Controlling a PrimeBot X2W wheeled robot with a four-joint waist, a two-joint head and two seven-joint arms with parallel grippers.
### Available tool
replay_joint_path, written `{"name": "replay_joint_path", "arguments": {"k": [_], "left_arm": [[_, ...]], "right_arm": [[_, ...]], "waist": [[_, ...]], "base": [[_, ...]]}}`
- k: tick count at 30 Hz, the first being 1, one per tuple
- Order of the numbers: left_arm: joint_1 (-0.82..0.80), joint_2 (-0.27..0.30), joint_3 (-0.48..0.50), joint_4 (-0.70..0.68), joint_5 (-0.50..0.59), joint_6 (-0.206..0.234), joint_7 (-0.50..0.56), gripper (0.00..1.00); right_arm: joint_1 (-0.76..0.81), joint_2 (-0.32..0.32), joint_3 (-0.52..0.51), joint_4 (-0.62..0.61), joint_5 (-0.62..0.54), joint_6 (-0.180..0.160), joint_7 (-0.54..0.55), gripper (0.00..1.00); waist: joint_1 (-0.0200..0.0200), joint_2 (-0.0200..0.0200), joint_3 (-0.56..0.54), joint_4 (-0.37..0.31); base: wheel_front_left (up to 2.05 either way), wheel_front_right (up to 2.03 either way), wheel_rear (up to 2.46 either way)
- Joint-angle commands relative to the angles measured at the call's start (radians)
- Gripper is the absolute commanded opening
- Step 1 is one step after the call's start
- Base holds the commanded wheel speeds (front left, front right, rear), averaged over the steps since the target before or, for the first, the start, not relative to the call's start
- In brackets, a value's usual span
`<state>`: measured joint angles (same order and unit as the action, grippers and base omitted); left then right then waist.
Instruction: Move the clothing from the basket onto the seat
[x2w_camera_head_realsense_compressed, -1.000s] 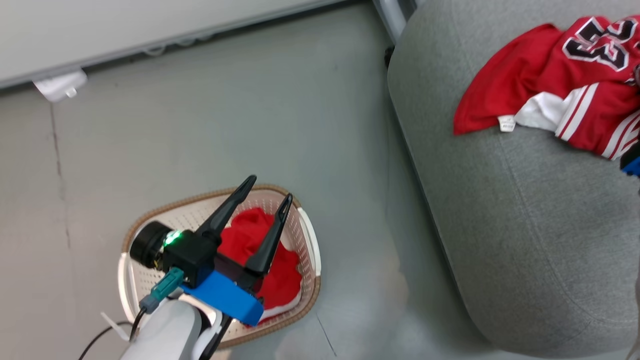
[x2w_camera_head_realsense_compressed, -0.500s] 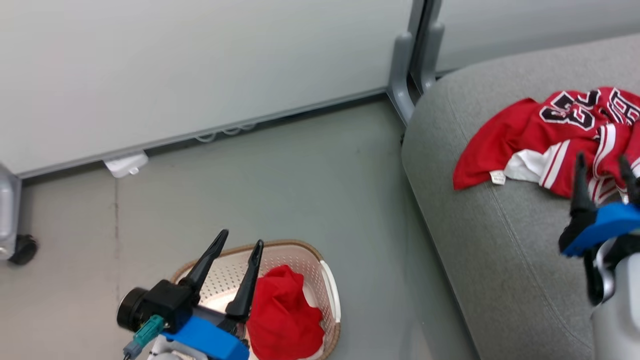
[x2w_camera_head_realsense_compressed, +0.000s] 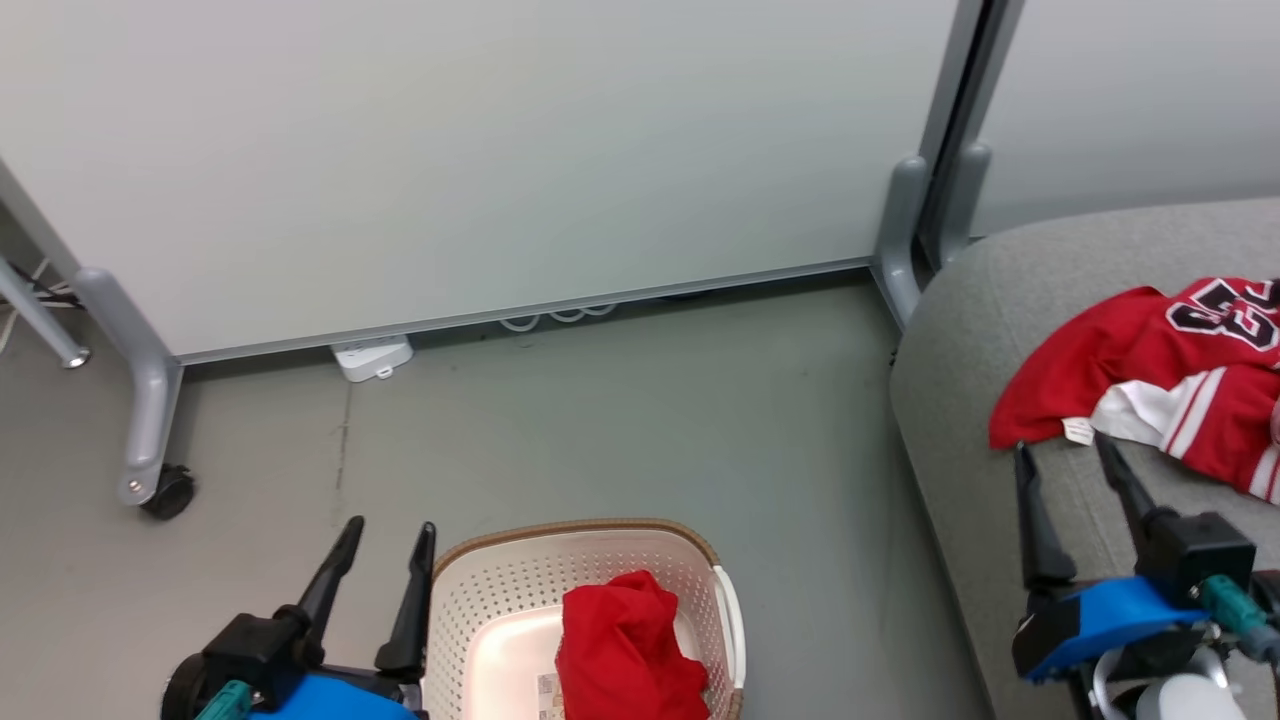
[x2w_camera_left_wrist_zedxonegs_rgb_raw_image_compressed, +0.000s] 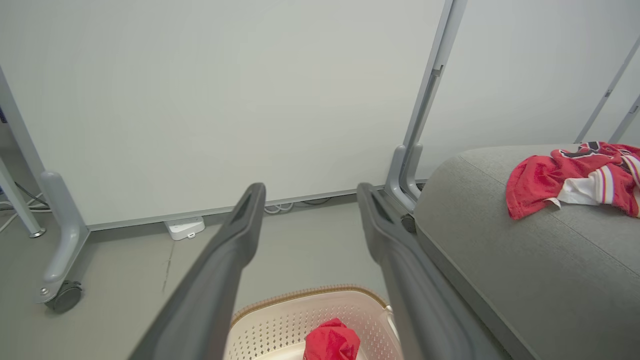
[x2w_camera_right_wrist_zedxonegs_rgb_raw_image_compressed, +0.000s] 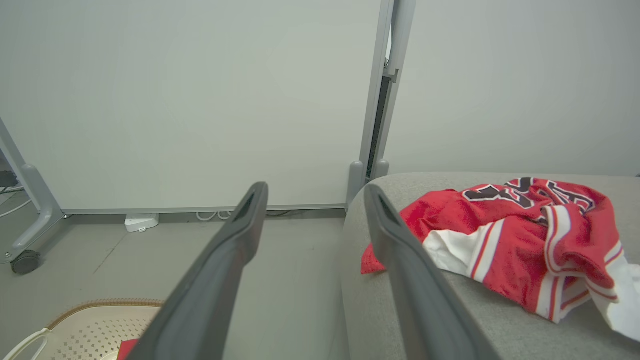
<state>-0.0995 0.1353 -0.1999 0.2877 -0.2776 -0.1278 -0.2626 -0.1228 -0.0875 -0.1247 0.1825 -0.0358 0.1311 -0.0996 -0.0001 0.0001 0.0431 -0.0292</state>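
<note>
A red garment (x2w_camera_head_realsense_compressed: 625, 648) lies bunched in the cream basket (x2w_camera_head_realsense_compressed: 480, 610) on the floor; it also peeks up in the left wrist view (x2w_camera_left_wrist_zedxonegs_rgb_raw_image_compressed: 332, 342). A red jersey with black-and-white numerals (x2w_camera_head_realsense_compressed: 1170, 385) (x2w_camera_right_wrist_zedxonegs_rgb_raw_image_compressed: 510, 235) lies on the grey seat (x2w_camera_head_realsense_compressed: 960, 400). My left gripper (x2w_camera_head_realsense_compressed: 388, 538) is open and empty, just left of the basket's rim. Open too and holding nothing, my right gripper (x2w_camera_head_realsense_compressed: 1062, 458) hovers over the seat's front, short of the jersey's white tag. The basket's near side runs off the bottom edge.
A pale partition wall (x2w_camera_head_realsense_compressed: 480, 150) stands behind, on grey legs with a castor (x2w_camera_head_realsense_compressed: 165, 492). A white power box (x2w_camera_head_realsense_compressed: 372, 358) and cables lie at its foot. A grey post (x2w_camera_head_realsense_compressed: 905, 235) stands by the seat's corner. Bare grey floor lies between basket and seat.
The head view has tilted up, so wall and castor now show. My left gripper has drawn back from over the basket to its left side. My right gripper has come into view over the seat.
</note>
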Motion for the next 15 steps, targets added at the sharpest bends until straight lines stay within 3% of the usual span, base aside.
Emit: {"name": "replay_joint_path", "arguments": {"k": [1,7,15], "left_arm": [[0.014,-0.003,0.021,-0.002,0.008,-0.004,-0.003,1.0],[0.034,-0.022,0.104,-0.013,0.025,-0.004,-0.003,1.0],[0.043,-0.03,0.135,-0.009,0.033,-0.004,-0.003,1.0]], "right_arm": [[0.028,0.01,0.01,-0.023,0.0,-0.001,0.004,1.0],[0.102,0.034,0.059,-0.081,0.013,-0.001,0.027,1.0],[0.116,0.038,0.111,-0.104,0.029,-0.001,0.04,1.0]], "waist": [[0.0001,-0.0001,-0.008,0.018],[0.0001,-0.0001,-0.011,0.056],[0.0001,-0.0001,-0.008,0.073]], "base": [[0.0,0.0,0.0],[0.0,0.0,0.0],[0.0,0.0,0.0]]}}
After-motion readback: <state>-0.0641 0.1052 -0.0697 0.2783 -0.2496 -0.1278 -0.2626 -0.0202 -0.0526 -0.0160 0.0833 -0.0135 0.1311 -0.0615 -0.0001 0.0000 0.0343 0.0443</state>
